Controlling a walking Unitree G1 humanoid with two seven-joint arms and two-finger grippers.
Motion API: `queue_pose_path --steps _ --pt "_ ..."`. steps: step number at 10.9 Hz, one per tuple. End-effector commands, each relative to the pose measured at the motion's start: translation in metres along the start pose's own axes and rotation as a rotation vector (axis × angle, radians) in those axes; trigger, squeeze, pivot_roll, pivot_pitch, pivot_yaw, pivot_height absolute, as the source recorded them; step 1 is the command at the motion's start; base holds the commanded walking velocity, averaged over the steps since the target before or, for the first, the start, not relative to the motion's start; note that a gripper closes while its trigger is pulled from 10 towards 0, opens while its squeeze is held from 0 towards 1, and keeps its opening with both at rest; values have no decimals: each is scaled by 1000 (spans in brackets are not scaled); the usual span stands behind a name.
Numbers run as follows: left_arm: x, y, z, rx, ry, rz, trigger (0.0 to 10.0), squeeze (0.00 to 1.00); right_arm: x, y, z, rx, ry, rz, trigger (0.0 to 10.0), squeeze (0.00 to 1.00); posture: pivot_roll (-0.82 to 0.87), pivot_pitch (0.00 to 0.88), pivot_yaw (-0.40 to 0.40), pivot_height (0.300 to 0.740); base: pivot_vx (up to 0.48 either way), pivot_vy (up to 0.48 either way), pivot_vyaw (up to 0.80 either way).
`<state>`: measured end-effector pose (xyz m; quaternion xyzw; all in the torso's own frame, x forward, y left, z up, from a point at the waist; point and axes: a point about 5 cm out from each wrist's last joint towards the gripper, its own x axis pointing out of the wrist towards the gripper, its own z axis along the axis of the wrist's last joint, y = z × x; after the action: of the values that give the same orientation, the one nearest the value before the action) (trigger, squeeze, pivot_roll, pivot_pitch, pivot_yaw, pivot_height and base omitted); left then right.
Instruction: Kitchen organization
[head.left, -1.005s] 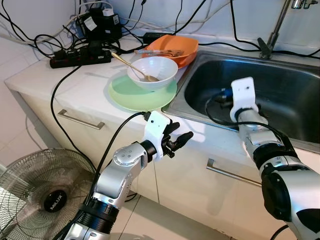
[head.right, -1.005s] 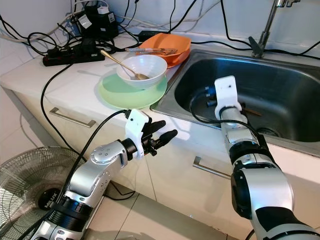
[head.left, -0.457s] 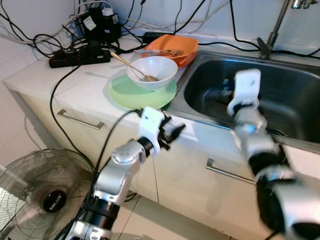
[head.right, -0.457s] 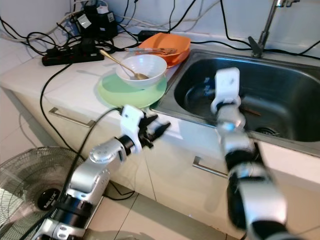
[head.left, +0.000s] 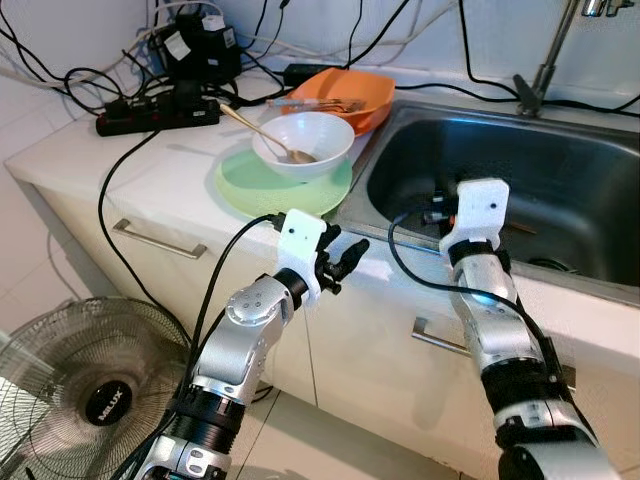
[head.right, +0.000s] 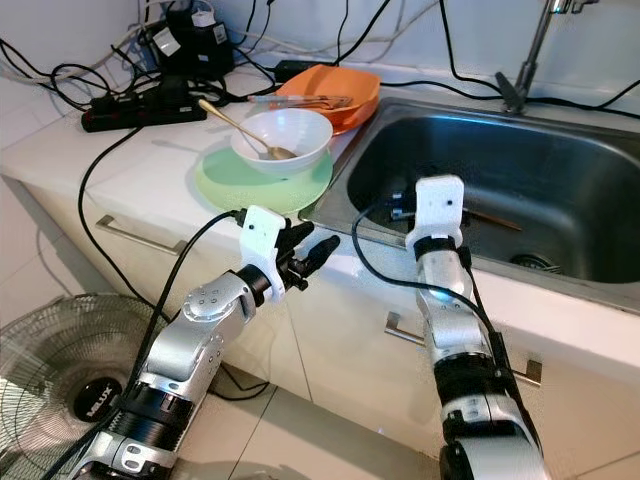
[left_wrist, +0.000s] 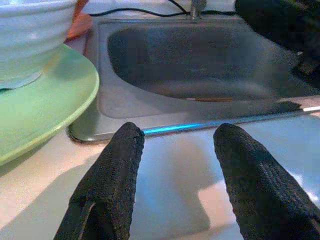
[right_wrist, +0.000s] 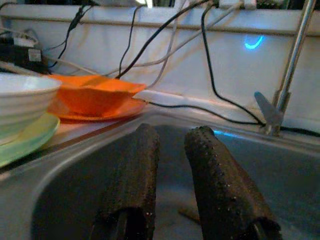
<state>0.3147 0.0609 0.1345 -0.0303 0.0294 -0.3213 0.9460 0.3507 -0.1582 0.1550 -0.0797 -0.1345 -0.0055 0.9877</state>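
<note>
Whereas a second ago the right gripper (right_wrist: 167, 175) stood lower and farther out over the sink basin (head.left: 560, 190), it has since risen and drawn back to the basin's near rim, fingers narrowly parted and holding nothing; the left gripper (head.left: 345, 262) has risen slightly to the counter's front edge, fingers spread apart, also empty. Dishes unmoved. Count: one white bowl (head.left: 303, 141) beyond the left gripper, seated on one green plate (head.left: 285, 185); one gold spoon (head.left: 262, 131) resting in that bowl; two orange dishes (head.left: 345, 95) farther back, a bowl on a plate, touching the sink's corner, holding utensils too indistinct to count. One thin stick-like item (left_wrist: 210, 99) on the basin floor, ahead of the right gripper. One faucet (head.left: 548, 62) behind the basin. One black power strip (head.left: 160, 113) with several cables, far beyond the left gripper. Two drawer handles (head.left: 160, 240) below; one floor fan (head.left: 85, 390).
</note>
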Motion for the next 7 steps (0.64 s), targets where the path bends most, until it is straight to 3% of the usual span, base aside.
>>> queue_pose_path --steps 1,4,7 --pt "2 5 5 13 -24 30 10000 0 -2 3 3 19 -7 6 10000 0 43 0 86 740 0 0 0" --pt "2 7 10 19 -89 71 10000 0 -5 6 5 32 -1 0 10000 0 53 0 86 740 0 0 0" --pt "1 15 23 45 -213 185 10000 0 -9 8 -3 39 25 -24 10000 0 66 0 86 740 0 0 0"
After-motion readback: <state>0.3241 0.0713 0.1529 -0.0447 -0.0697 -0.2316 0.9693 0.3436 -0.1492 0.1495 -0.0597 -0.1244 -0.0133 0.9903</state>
